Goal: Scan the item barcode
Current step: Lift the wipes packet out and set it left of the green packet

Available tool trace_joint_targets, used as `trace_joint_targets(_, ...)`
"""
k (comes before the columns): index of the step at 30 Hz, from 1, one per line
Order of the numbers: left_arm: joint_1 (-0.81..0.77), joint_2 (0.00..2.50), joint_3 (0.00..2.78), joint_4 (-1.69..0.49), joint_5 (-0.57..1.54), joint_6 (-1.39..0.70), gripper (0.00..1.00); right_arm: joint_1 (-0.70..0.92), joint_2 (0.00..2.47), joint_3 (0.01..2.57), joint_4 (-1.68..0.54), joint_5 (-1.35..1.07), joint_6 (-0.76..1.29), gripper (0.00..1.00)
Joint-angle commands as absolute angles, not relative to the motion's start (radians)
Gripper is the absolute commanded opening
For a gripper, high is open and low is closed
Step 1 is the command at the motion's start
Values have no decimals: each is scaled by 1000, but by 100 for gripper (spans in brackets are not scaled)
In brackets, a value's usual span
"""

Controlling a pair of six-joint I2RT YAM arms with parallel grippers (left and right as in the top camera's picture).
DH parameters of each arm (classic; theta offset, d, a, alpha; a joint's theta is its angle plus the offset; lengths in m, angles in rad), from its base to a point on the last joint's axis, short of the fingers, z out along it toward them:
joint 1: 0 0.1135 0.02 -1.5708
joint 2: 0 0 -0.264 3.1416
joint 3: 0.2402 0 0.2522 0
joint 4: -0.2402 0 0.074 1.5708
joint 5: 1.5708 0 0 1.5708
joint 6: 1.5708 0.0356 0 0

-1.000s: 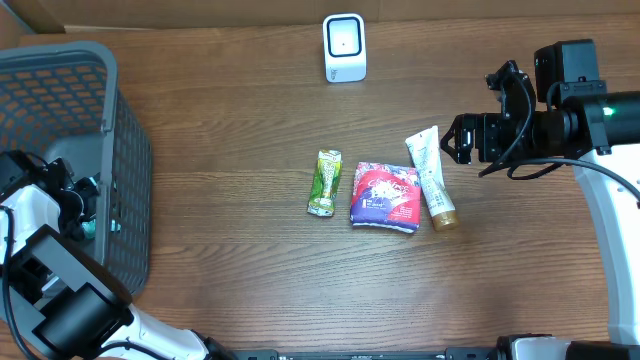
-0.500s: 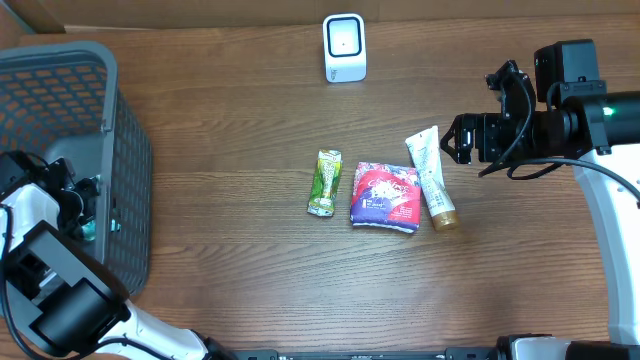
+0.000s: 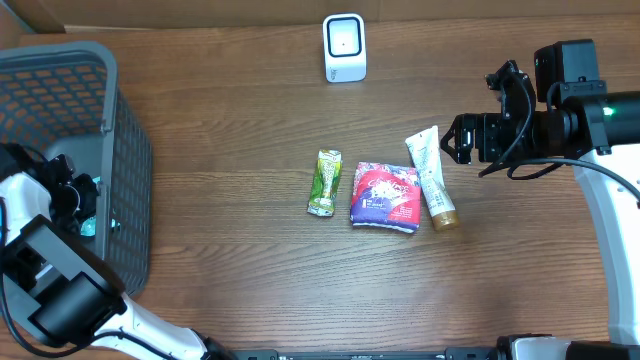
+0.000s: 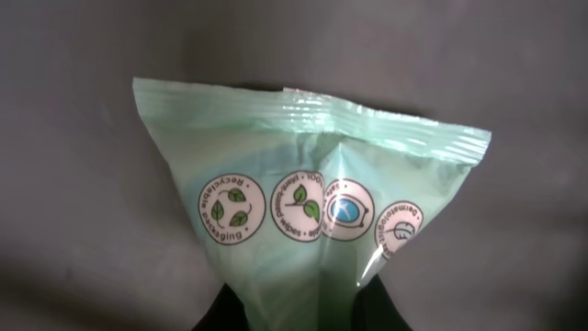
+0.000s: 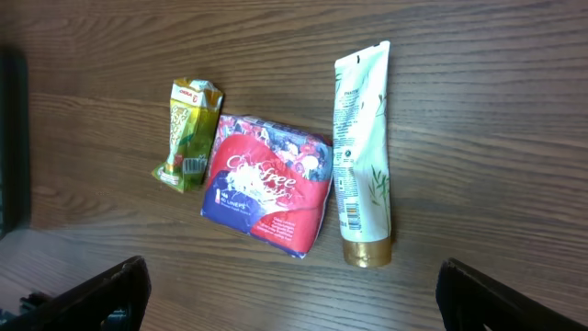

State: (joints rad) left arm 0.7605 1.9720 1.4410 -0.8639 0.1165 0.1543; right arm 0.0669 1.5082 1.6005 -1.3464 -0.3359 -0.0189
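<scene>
Left gripper [image 4: 303, 314] pinches green pouch [image 4: 303, 184] (inside basket [image 3: 126, 170]); right gripper [image 5: 289, 280] gapes empty near tube [image 5: 360, 147].

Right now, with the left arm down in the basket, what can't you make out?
Left wrist: the green pouch shows no barcode on this face; its lower end is cut off by the frame edge and the left fingers.
Overhead: the left arm hides nearly all of it inside the basket.
Print on the tube (right wrist) and scanner (overhead) is too small to read.
</scene>
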Motion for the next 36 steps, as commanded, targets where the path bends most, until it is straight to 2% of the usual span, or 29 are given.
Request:
trace_joint_targets(1,752,1971,1666,-975,132,88,4,72,1500,1622,-1341,-342,-23,100)
trace_joint_targets(6,738,1967,2003,-1218,139,2,4,72,1500,1623,-1340,-342,-23,100)
trace_joint_targets(11,694,1967,2330,-1402,279,-2,4,72,1500,1623,-1340,-342,-23,100)
trace_joint_targets(18,543,1966,2705,-1691,355,-1,4,72,1500,1622,-1340,-342,-23,100)
trace_joint_targets(22,386,1925,2704,-1690,354,0,4,72,1500,1623,-1341,-342,-23,100)
trace_joint_targets(28,99,1921,2669,-1690,245,-20,4,72,1500,1623,-1352,-342,-23,100)
trace_joint_targets(36,-169,1922,2377,-1688,9,-150,5,72,1500,1623,-1344,-342,-23,100)
